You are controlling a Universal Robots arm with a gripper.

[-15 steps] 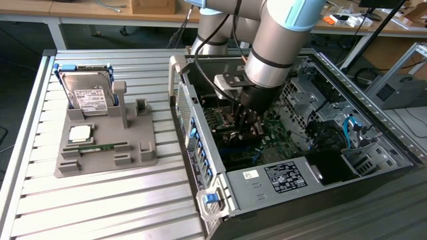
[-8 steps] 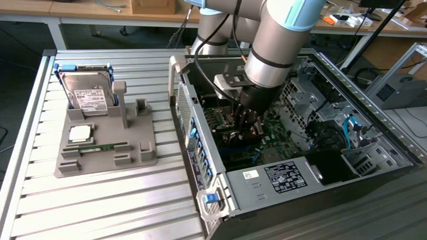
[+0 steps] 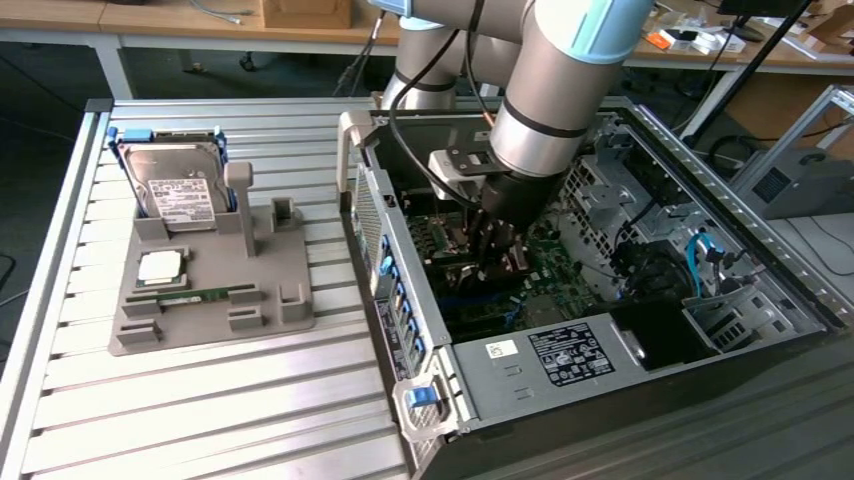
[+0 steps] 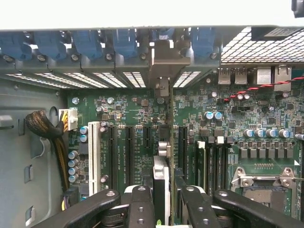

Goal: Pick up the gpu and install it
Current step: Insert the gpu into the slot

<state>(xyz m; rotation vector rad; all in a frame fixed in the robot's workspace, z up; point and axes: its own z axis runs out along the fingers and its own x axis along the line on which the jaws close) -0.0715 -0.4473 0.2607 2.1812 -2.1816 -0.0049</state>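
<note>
while our end effector (image 4: 161,199) grips the gpu (image 4: 161,187) edge-on between its fingers (image 4: 137,204), we hold the card upright over the motherboard (image 4: 228,118) slots inside the open computer case (image 3: 747,250), its bracket not yet at the rear wall.

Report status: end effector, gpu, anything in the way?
End effector shut on gpu, edge-on. Card inside the PC case, over motherboard slots. Nothing blocking seen.
</note>
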